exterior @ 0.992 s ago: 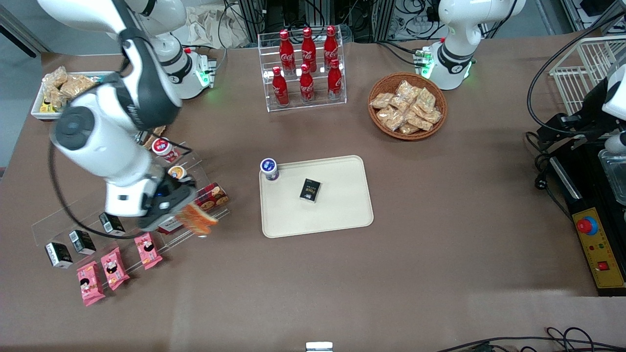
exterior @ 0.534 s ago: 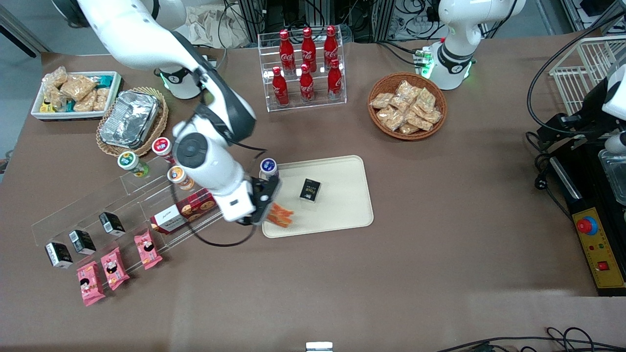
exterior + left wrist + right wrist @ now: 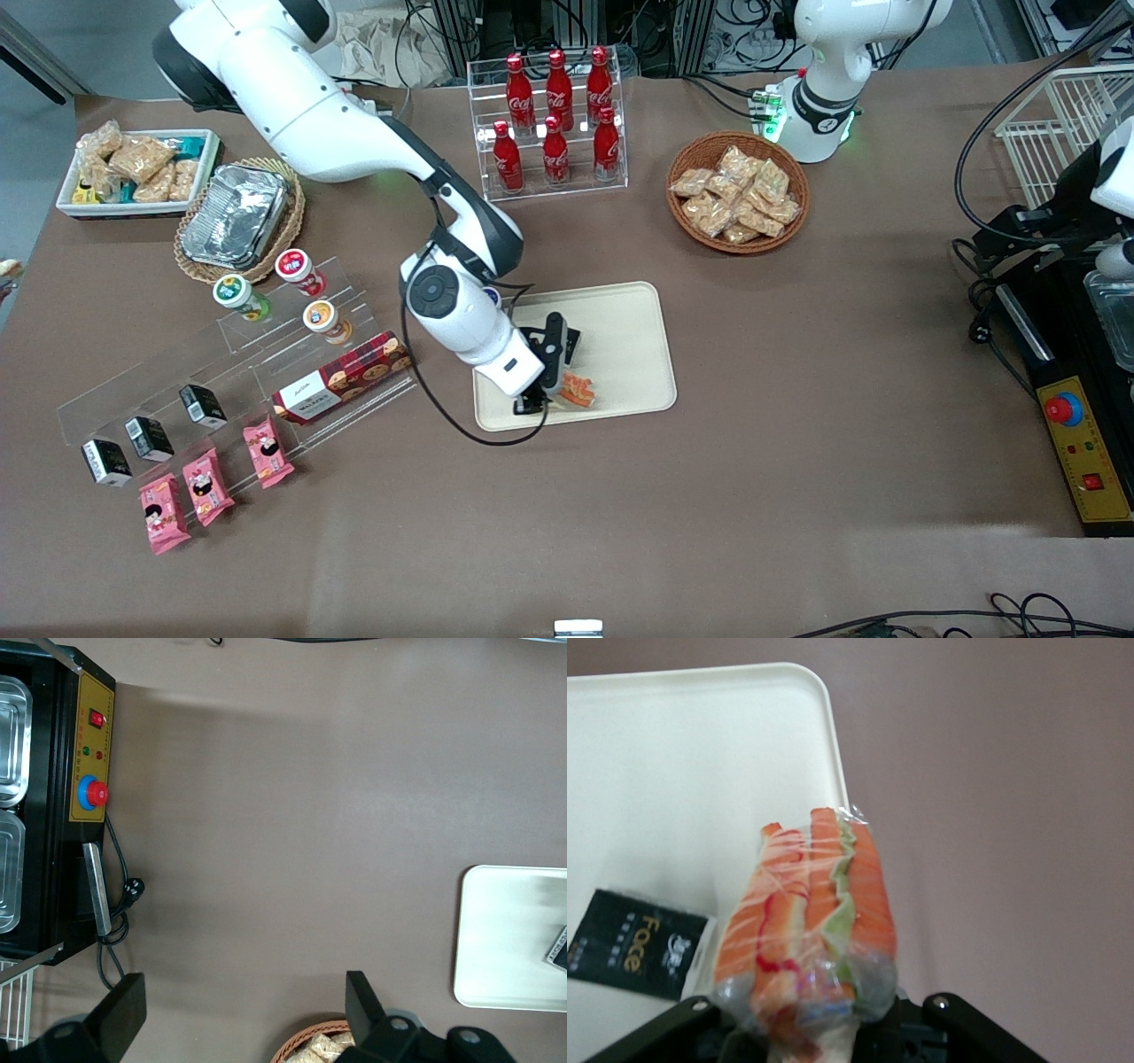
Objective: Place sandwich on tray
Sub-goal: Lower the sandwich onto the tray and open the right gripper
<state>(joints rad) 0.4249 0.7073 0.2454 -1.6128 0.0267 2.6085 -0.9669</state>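
Hovering over the tray [image 3: 620,354] on the desk [image 3: 797,443], the claw [image 3: 551,390] gripped the wrapped sandwich [image 3: 578,390], small black packet [image 3: 563,342] lay on the tray just beside the claw.

Bare tray [image 3: 625,354] toward the parked arm — only a black packet [image 3: 567,344] beside the gripper [image 3: 551,392]

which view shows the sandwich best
The right wrist view: the sandwich is large in it, wrap and orange and green stripes clear, held in the gripper above the tray. The front view shows only a small orange bit at the gripper. The left wrist view misses it.
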